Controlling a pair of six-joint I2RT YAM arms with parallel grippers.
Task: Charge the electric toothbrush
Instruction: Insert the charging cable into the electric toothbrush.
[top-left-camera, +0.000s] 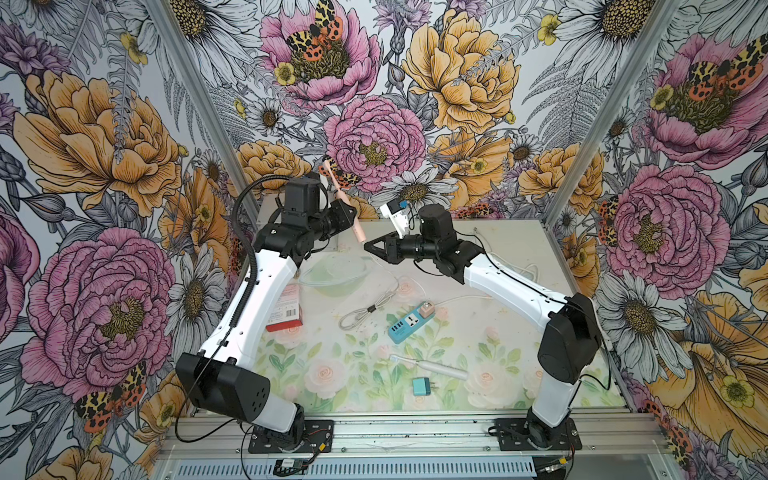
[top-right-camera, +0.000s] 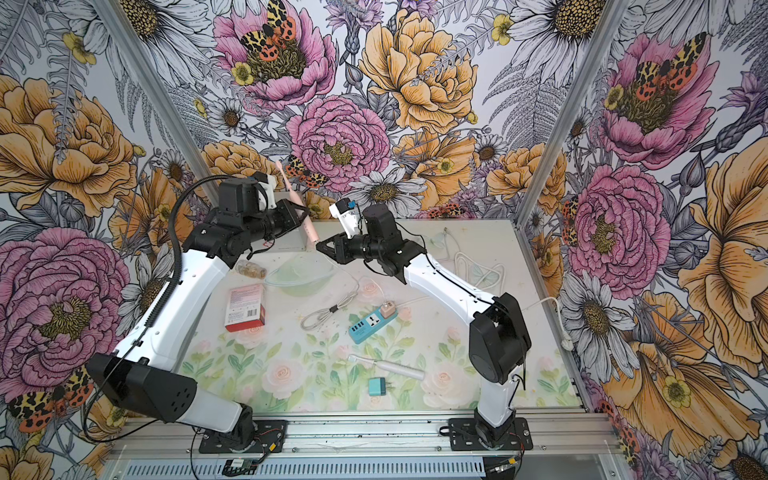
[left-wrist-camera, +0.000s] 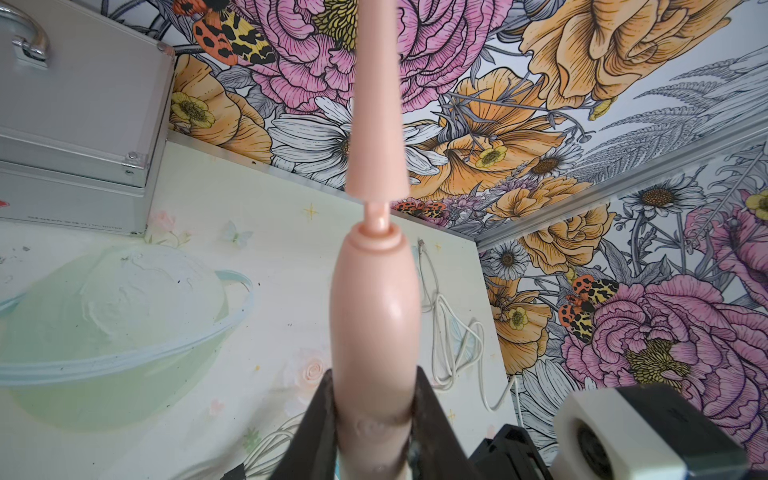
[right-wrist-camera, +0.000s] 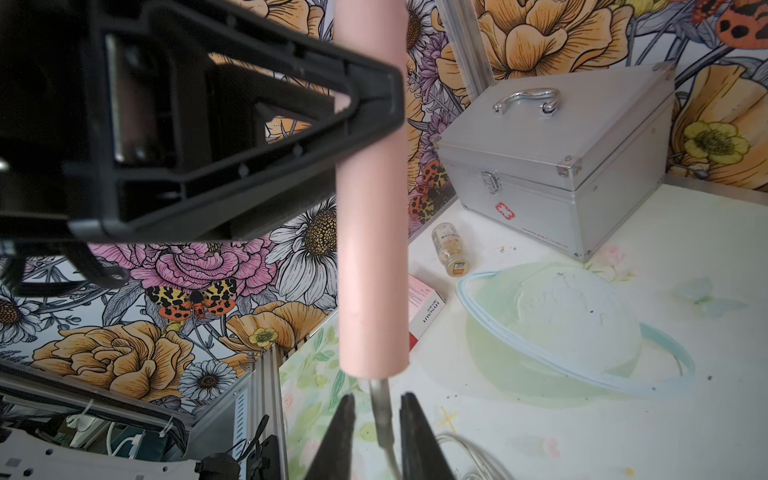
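Floral walls boxed in the tabletop (top-left-camera: 498, 332), and the work hung in the air above its far edge. The left hand (left-wrist-camera: 374, 399) was clamped on the lower handle of the pink toothbrush (left-wrist-camera: 374, 316), holding it tilted, head up toward the far-left corner and base down. Just under that base stood the right hand (right-wrist-camera: 378, 419), its fingers (right-wrist-camera: 415, 436) a narrow slit apart. The metal plug (right-wrist-camera: 381, 409) of the cable (top-left-camera: 386, 270) rose between them to meet the base. Thin gaps showed on either side of the plug, so I could not tell whether it was pinched or only flanked. From there the cable dropped to the tabletop and ran to the adapter (top-left-camera: 427, 309) seated in the blue strip (top-left-camera: 409, 326) near the middle. A white toothbrush (top-left-camera: 432, 368) lay toward the front edge.

The step in hand looked like the plugging-in itself, with the plug at the port but its seating hidden. The next move would likely call for a straight push along the handle's line, with the left hand bracing. The plug should then be checked for hold before the right hand backs off.
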